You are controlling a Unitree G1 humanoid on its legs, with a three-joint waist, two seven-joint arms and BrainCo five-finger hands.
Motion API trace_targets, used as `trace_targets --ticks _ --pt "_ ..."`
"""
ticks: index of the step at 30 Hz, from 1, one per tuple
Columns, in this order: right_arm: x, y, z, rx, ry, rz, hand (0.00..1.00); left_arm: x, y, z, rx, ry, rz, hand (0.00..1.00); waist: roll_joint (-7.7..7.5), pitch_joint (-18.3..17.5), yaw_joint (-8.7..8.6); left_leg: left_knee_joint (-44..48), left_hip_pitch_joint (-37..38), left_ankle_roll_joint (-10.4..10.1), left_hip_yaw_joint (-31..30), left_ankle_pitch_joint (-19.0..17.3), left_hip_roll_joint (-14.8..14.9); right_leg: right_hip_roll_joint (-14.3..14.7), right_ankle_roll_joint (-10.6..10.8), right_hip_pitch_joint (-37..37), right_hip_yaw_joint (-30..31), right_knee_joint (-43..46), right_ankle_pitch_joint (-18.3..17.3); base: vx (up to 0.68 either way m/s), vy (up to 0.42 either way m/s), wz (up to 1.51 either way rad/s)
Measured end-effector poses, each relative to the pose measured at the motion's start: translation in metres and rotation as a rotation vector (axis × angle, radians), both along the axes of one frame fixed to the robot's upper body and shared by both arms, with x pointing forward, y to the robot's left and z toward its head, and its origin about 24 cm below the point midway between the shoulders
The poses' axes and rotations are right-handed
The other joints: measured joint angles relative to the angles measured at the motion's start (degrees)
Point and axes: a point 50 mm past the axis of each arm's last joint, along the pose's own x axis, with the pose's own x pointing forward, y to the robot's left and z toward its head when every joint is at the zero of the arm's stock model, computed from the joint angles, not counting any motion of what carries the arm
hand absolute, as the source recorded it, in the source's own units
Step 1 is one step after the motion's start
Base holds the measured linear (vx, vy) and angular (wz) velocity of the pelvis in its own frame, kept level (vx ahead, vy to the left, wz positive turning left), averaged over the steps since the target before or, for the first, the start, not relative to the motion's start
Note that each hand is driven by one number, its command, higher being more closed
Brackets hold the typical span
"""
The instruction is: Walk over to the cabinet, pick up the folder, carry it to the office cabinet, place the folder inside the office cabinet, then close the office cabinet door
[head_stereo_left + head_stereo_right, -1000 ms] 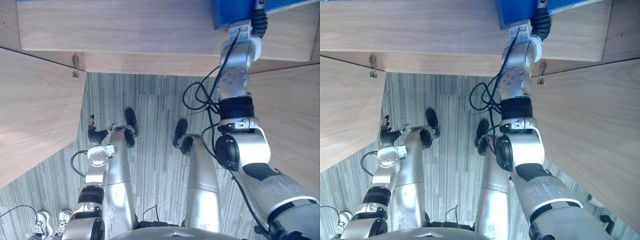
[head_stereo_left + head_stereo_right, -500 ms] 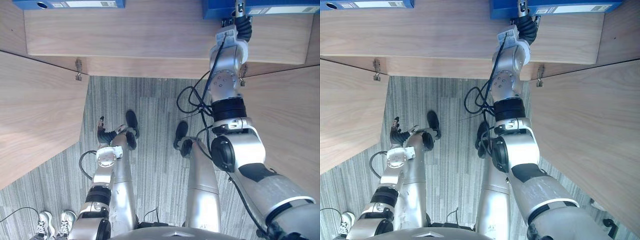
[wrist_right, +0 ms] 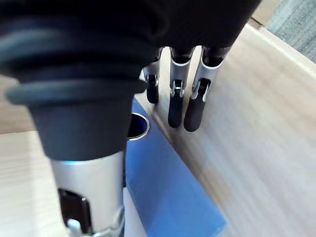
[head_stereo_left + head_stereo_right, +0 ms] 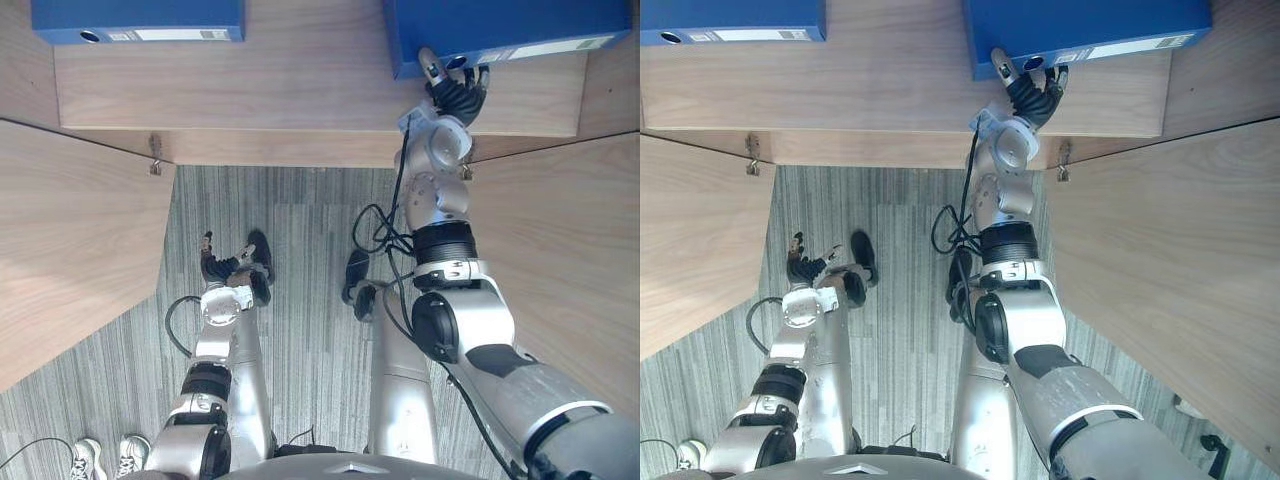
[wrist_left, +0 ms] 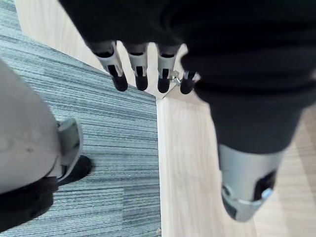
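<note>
Wood-grain cabinet shelf (image 4: 300, 90) runs across the top of the head views, with the left door (image 4: 70, 240) and right door (image 4: 570, 260) swung open over grey striped carpet (image 4: 300, 250).

- The folder (image 4: 500, 25), blue, lies on the shelf's right part. A second folder (image 4: 135, 18) lies at the left, well apart.
- The whole view has shifted since 1.0 s ago, so more of both folders shows: camera move.
- The right hand (image 4: 455, 95) was hidden at the folder 1.0 s ago. It now shows at the folder's near edge, with the wrist drawn back.
- Its fingers (image 3: 176, 106) are straight, tips at the shelf wood just beside the folder. The thumb (image 3: 89, 197) lies by the finger hole (image 3: 137, 127). Nothing is clasped.
- The left hand (image 4: 215, 265) hangs low over the carpet, fingers loose and empty, much where it was.
</note>
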Motion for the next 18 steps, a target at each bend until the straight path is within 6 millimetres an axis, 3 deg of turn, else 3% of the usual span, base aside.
trace_targets --ticks 7,12,18 --pt "0.01 0.004 -0.006 -0.222 0.068 0.061 0.0 0.032 0.009 0.026 -0.087 -0.033 0.046 0.0 -0.03 -0.01 -2.37 -1.88 0.67 0.52 0.98 0.78 0.77 0.96 0.36 1.1 0.3 -4.03 3.01 -0.05 0.02 -0.1" --pt "0.014 0.003 -0.006 -0.366 0.119 0.062 0.0 0.046 0.019 0.048 -0.065 -0.089 0.019 0.0 -0.06 -0.02 -2.9 -3.18 2.76 0.71 2.24 0.89 1.36 1.51 0.6 3.2 0.7 -7.07 4.71 -0.03 0.031 -0.12" --pt "0.005 -0.005 0.0 -0.542 0.101 -0.029 0.0 0.043 0.027 0.044 -0.065 -0.078 0.027 0.0 -0.07 -0.01 -2.83 -4.0 3.22 1.05 3.31 1.1 1.47 1.49 0.89 3.37 1.17 -8.53 5.53 0.0 0.022 -0.07"
